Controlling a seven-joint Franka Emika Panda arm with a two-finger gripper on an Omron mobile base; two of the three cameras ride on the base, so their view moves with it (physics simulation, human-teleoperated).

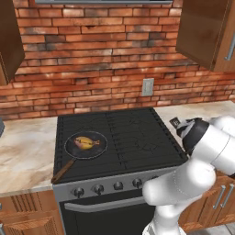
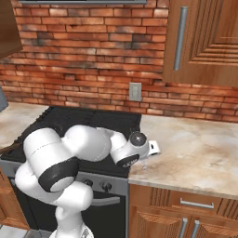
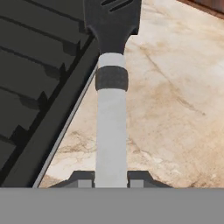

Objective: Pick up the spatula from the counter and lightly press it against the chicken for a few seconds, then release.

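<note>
Gripper [image 3: 111,180] pinching spatula [image 3: 111,131]. Hand view shows both dark fingertips [image 3: 83,177] pressed against the sides of the pale grey handle, no gap either side. Handle runs straight up the frame to a dark collar, then to the black slotted blade [image 3: 113,22] at the top edge. Below it is beige stone-look counter [image 3: 175,96], w/ stove [image 3: 30,74] grates and metal side trim to the left. Blade sits approx. over the seam btwn stove edge and counter. Cannot tell from this angle whether the spatula rests on the counter or is held just clear of it.

Left base view supplies the cooking side. Pan [image 1: 100,149] on front-left burner, its long handle angled toward the stove's front-left corner. Chicken [image 1: 86,142], yellow-brown, lies inside the pan. Arm [image 1: 202,147] folds over at the right, wrist low at the counter just beside the stove's right edge. Hand and chicken are well apart, w/ most of the cooktop btwn them. Fingers too small here to judge the grip.

Right base view supplies the other side: a long run of counter right of the stove, a wall outlet [image 2: 135,91] on the brick above it, and cabinet doors under and over. Arm crosses the stove front from the left and covers much of the cooktop. Wrist ends at the counter's near-left corner, next to the stove.
</note>
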